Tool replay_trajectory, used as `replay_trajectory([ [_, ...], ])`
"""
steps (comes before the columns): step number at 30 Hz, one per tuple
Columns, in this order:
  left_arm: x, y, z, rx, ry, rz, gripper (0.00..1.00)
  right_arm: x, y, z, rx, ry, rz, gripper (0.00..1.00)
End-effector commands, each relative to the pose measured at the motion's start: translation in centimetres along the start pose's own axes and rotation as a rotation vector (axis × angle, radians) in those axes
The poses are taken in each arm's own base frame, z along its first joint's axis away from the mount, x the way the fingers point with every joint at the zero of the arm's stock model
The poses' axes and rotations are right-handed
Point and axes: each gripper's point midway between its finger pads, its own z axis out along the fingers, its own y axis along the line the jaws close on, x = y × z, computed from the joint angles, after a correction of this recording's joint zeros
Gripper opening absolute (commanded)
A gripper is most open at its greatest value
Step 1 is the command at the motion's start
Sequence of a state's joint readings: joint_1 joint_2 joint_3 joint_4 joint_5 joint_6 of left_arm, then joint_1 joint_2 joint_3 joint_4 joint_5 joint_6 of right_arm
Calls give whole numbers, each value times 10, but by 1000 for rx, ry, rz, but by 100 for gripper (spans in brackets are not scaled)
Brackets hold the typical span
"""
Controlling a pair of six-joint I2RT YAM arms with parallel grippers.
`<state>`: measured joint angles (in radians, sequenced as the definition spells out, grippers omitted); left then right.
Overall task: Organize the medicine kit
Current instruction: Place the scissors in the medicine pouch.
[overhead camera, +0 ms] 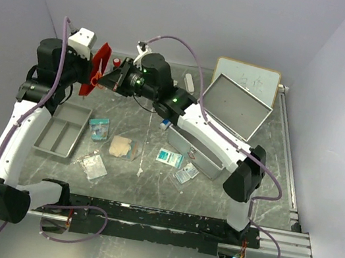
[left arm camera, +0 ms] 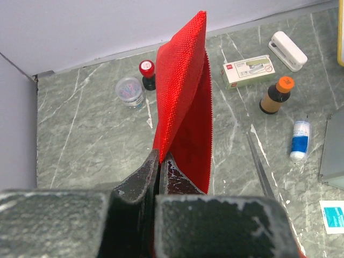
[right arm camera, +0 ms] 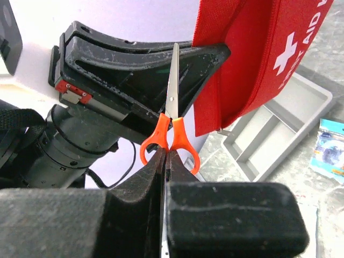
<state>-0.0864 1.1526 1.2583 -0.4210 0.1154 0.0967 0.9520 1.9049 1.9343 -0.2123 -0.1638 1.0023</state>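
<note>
My left gripper is shut on one edge of a red fabric first aid pouch and holds it up above the table's far left. My right gripper is shut on the orange handles of small scissors. Their blades point at the pouch, and the tips lie against the left gripper's black body beside the pouch edge. In the top view the right gripper sits right next to the pouch. The open metal kit case lies at the right.
A grey divided tray lies at the left. Several packets are scattered mid-table. Behind the pouch are a clear pot, a red-capped stamp, a box, a white stapler, a brown bottle, a white vial and tweezers.
</note>
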Motion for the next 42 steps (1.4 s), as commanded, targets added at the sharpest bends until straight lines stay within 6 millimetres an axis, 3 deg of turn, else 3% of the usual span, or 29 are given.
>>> replay_trajectory([
  [1,-19,1,-4,-12,-57,-12,7,-2,2,10,-90,-3,64,0],
  [13,-31,-7,-6,33,-65,-52,7,-27,-10,-2,-276,-97,199,0],
  [21,-32,-9,-2,43,-58,-67,7,-40,4,-15,-412,-139,249,0],
  [29,-37,-12,-2,59,-65,-81,7,-42,15,-13,-526,-122,300,0],
  [42,-42,-17,-6,84,-73,-92,7,-27,1,1,-560,-90,388,0],
])
